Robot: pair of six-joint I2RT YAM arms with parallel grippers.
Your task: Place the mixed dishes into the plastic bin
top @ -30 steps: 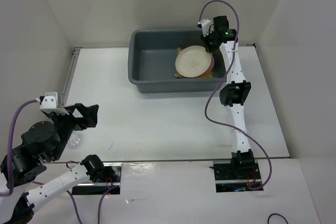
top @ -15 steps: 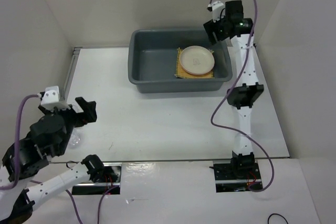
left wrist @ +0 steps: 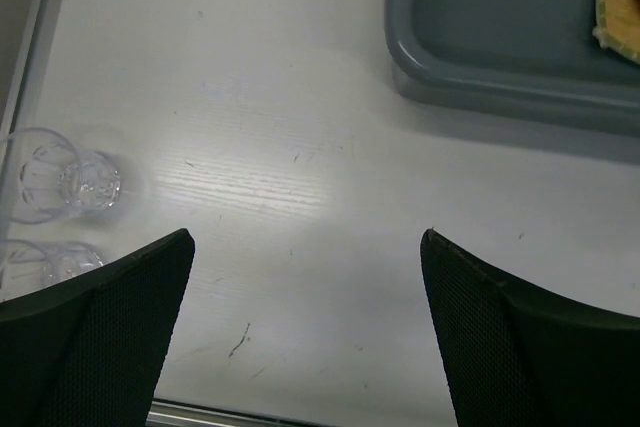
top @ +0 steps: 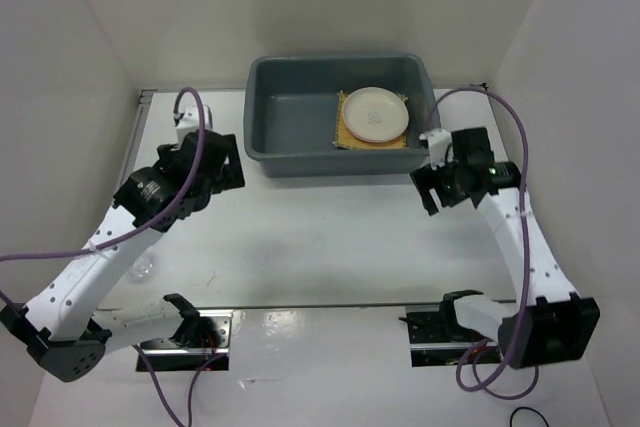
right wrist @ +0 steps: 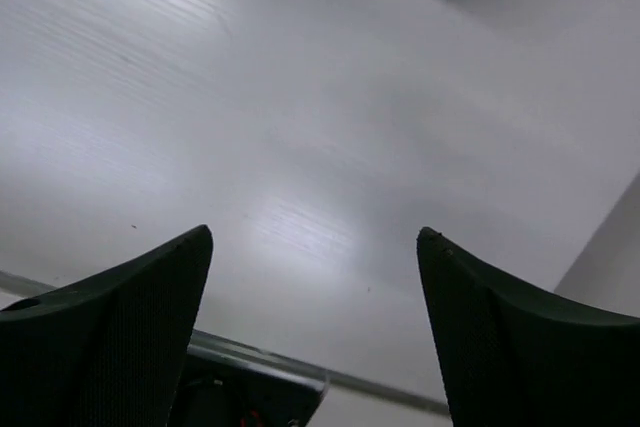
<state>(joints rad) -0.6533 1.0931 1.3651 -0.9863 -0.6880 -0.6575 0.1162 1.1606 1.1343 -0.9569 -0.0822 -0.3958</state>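
- Two end effectors in view; I logged both with fingers spread wide and nothing between them.
- I saw the left end effector (left wrist: 305, 327) hanging over bare tabletop (top: 320, 227), beside the near left corner of the plastic bin (top: 295, 117).
- I saw the right end effector (right wrist: 315, 317) hanging over the tabletop off the bin's near right corner.
- Inside the bin, at its right end, the cream plate (top: 376, 113) lay flat on the yellow woven mat (top: 347, 138).
- Out on the tabletop by its left edge sat two clear cups (left wrist: 65, 175), well apart from the bin; upright or tipped, I could not tell.
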